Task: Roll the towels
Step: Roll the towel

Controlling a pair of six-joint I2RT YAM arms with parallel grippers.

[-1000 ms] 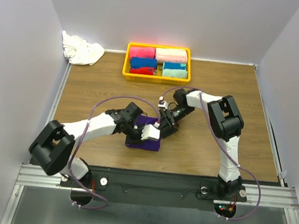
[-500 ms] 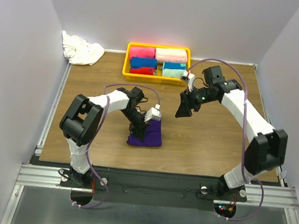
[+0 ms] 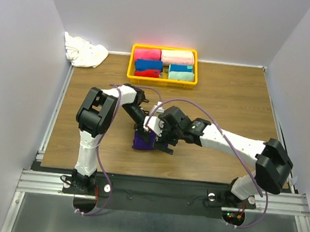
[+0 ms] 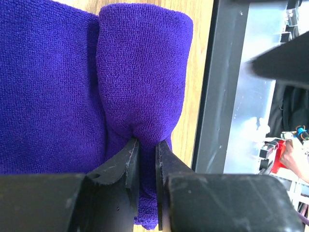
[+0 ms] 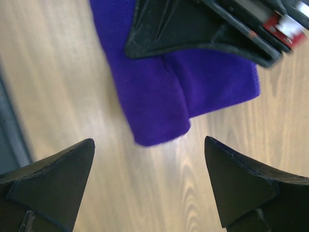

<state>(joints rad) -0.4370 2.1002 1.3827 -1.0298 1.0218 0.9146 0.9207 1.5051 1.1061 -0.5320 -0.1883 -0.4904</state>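
The purple towel (image 3: 143, 141) lies partly rolled on the wooden table, near its front middle. In the left wrist view the rolled end of the purple towel (image 4: 140, 72) stands thick beside the flat part. My left gripper (image 4: 147, 150) is shut on that rolled end, and from above the left gripper (image 3: 145, 129) comes down on the cloth from behind. My right gripper (image 3: 162, 144) hovers at the towel's right side. It (image 5: 148, 144) stands wide open over bare wood, just off a corner of the purple towel (image 5: 159, 96). The white towel (image 3: 85, 52) lies crumpled at the back left corner.
A yellow basket (image 3: 131, 64) at the back middle holds several rolled towels in pink, red, blue and teal. Grey walls close in the table on three sides. A black rail (image 3: 159, 186) runs along the near edge, where both arm bases are bolted.
The right arm swung from near the basket down to the purple towel's right side and its jaws spread wide. The left arm shifted its elbow but kept its grip on the towel.
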